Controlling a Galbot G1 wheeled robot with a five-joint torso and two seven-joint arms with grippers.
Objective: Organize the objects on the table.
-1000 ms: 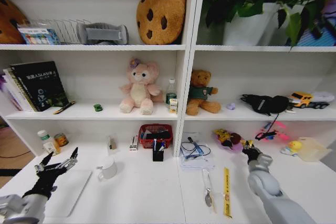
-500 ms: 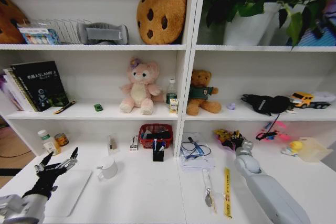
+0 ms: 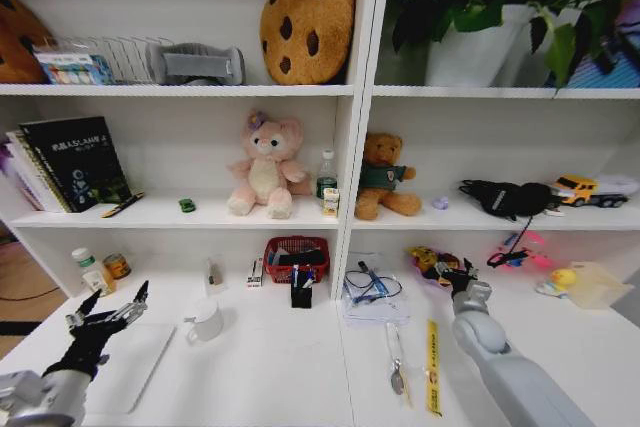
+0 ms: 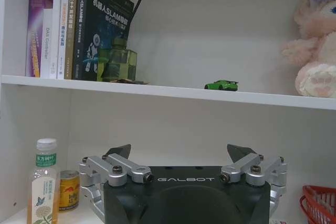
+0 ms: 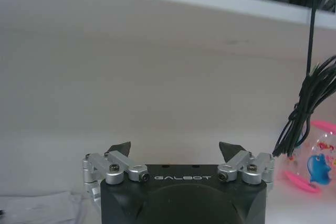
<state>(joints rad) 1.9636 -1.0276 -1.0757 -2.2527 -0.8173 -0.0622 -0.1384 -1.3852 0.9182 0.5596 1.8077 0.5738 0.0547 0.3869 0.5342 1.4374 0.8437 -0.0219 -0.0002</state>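
over the near left corner of the table [image 3: 290, 367] i have the left gripper [image 3: 108, 315] hovering just above the silver laptop [image 3: 130, 367], its fingers spread wide apart and holding nothing. from the left wrist view the same gripper [image 4: 180, 153] faces the shelf unit, with the tiny green toy car [image 4: 221, 85] sitting on the shelf board above it, between a row of books [image 4: 68, 30] and a pink plush toy [image 4: 315, 51]. a drink bottle [image 4: 43, 182] and a small can [image 4: 68, 190] stand at the back of the desk on that side.

on the right i see the right gripper [image 3: 458, 275] raised over the back of the table, close to a pink bowl of snack packets and beside a tangle of blue pens and cable on paper [image 3: 372, 287]. its wrist view shows the fingers [image 5: 119, 149] open wide with empty space between them, pointed at the white back wall, a black cable [image 5: 302, 114] hanging just to one side.

mid-table i can make out a white mug [image 3: 205, 321], a black pen holder [image 3: 301, 292] in front of a red basket [image 3: 296, 257], a spoon [image 3: 396, 362] and a yellow ruler [image 3: 432, 367].
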